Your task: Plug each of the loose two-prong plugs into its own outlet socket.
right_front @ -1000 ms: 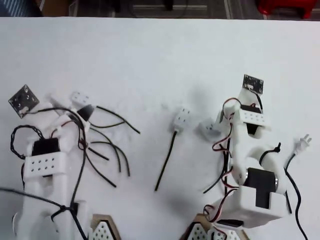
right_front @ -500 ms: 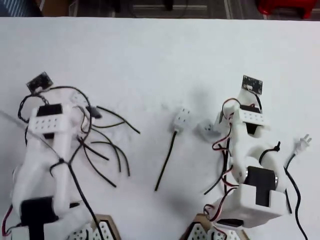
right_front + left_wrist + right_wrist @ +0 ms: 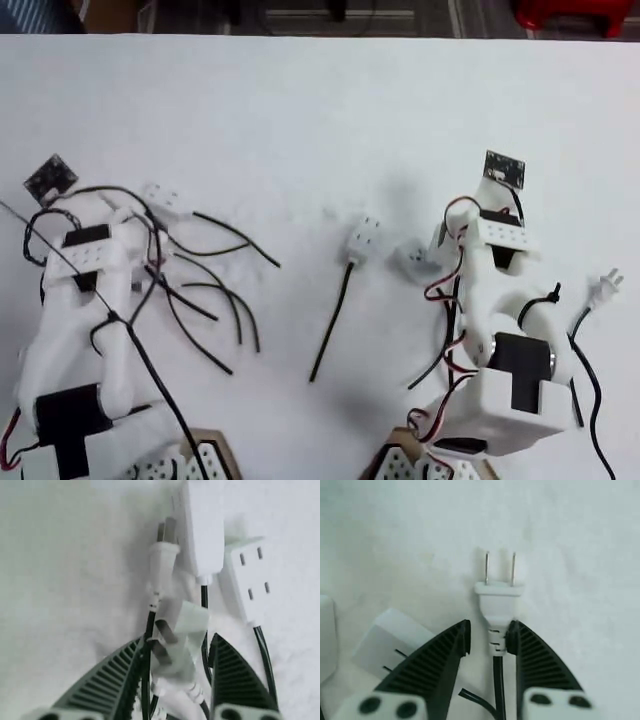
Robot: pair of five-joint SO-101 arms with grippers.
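My left gripper (image 3: 177, 642) is open over a white two-prong plug (image 3: 172, 650) and its black cord. A second white plug (image 3: 162, 562) lies just ahead, prongs against a white block (image 3: 202, 530). Beside them lies a white outlet socket (image 3: 252, 585), also seen as the socket (image 3: 165, 200) by the left gripper (image 3: 135, 215). My right gripper (image 3: 489, 625) is open around the neck of a white plug (image 3: 499, 597), prongs pointing away over the table. A socket (image 3: 395, 640) lies beside one finger; it is the socket (image 3: 412, 258) at the right gripper (image 3: 440, 240). A third socket (image 3: 364, 237) lies mid-table.
A tangle of black cords (image 3: 215, 300) spreads right of the left arm. The middle socket's cord (image 3: 330, 325) trails toward the front edge. Another loose plug (image 3: 607, 283) with its cord lies at the far right. The white table (image 3: 300, 110) stretches away behind.
The left arm has swung back toward the near left, off the socket by the cord tangle, and the cords there have shifted. The right arm has not moved.
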